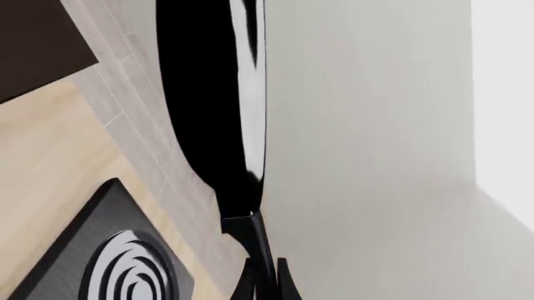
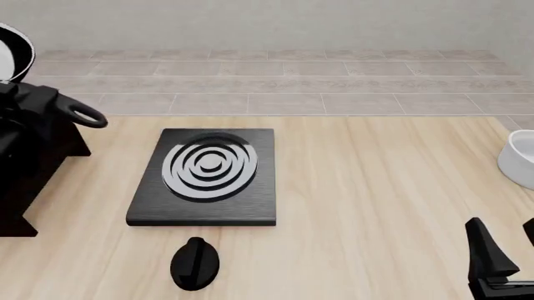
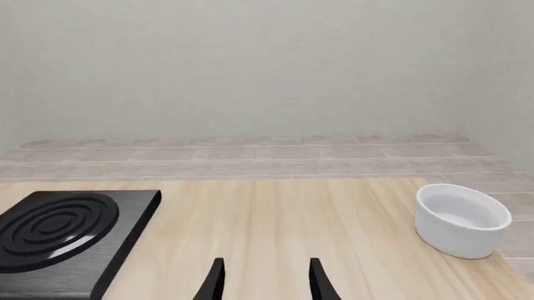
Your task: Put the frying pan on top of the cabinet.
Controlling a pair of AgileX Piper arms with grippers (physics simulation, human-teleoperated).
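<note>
Frying pan (image 2: pixel 15 53) rides high at about ten o'clock in the front view, partly cut off by the frame edge, its glossy pale inside turned sideways, so it is carried on edge rather than flat. In the left wrist view the left gripper (image 1: pixel 264 281) has its fingers pinching the thin handle, the pan body rising edge-on ahead of the camera; holding it by the handle likely keeps the fingers clear of the bowl for setting down. Below and beside it stands the cabinet (image 2: pixel 29 181), dark and boxy at nine o'clock, partly hidden by the left arm; the pan seems to be above or just beyond its top, not resting on it, so I judge that tipping it level and lowering remain. The burner slab (image 2: pixel 204 178) lies left of the centre of the surface (image 2: pixel 376 206), the knob (image 2: pixel 195 263) near it at six o'clock. The right gripper (image 3: pixel 262 281) waits at four o'clock, fingers spread and holding nothing, near the white bowl (image 3: pixel 461 220).
</note>
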